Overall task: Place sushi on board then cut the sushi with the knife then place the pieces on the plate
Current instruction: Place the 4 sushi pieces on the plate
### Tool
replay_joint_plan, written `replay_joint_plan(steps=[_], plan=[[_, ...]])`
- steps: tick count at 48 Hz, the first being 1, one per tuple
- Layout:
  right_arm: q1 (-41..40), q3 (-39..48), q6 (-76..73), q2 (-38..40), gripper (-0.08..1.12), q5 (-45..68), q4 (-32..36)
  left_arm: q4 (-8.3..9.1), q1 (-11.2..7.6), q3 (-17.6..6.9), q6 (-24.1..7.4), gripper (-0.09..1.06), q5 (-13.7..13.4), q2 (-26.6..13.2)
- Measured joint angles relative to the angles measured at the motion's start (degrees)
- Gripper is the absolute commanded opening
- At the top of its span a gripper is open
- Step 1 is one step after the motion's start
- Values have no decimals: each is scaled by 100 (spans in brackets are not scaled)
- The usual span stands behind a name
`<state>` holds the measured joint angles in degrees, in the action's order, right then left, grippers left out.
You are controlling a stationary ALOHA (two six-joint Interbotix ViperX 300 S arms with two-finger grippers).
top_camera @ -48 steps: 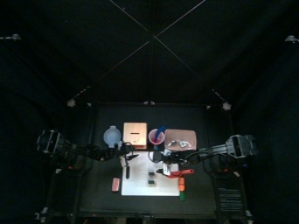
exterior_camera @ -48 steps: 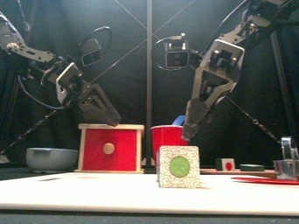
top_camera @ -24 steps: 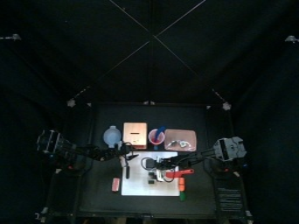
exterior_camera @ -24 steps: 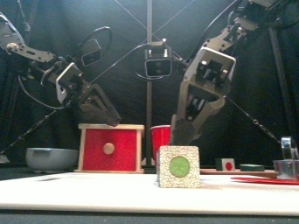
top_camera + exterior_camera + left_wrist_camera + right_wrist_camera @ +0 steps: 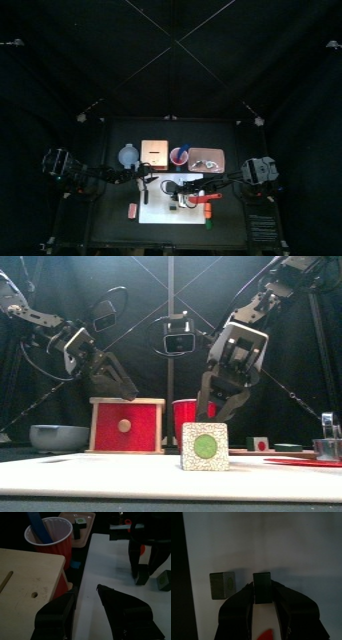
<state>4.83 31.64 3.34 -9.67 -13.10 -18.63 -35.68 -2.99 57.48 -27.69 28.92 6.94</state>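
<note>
The right gripper (image 5: 262, 592), jaws closed, gripped one sushi piece (image 5: 261, 579) beside a second piece (image 5: 221, 585) on the white cutting board (image 5: 298, 552); a third piece (image 5: 80, 522) apparently lay on the pink tray (image 5: 89, 534), so plating seemed partly done.

The counter (image 5: 114, 225) carries one white cutting board (image 5: 167, 215), one pale wooden box (image 5: 124, 425) with a red drawer front, one blue-grey bowl (image 5: 59, 437), one red cup (image 5: 48, 534), one pink tray (image 5: 297, 461) and one metal cutter (image 5: 327, 443) at the far right. The cup holds one blue knife (image 5: 37, 522). Three sushi pieces show: a first piece (image 5: 222, 585) and a second piece (image 5: 261, 587) side by side on the board, and a third piece (image 5: 81, 524) on the tray. Left of the board lies one small red thing, too small to name. Two claws hang over the counter, the left claw (image 5: 85, 592) and the right claw (image 5: 211, 413).
</note>
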Motion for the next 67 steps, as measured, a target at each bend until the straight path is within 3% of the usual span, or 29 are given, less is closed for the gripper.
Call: replay_joint_plan(steps=[22,38,49,60,67], plan=[[-1415,1424,-9,1951,59,-589,35,0,-44,0,0,77,-9,0],[-3331,2136,0,3129,60,-1090,501,0,-44,0,0,77,-26,0],[-4157,2470,26,3243,70,-1046,993,0,-35,0,0,77,-35,0],[-4184,2514,18,3155,84,-747,1160,0,-26,0,0,77,-35,0],[-4184,2514,18,3146,85,-650,1160,0,-26,0,0,77,-35,0]])
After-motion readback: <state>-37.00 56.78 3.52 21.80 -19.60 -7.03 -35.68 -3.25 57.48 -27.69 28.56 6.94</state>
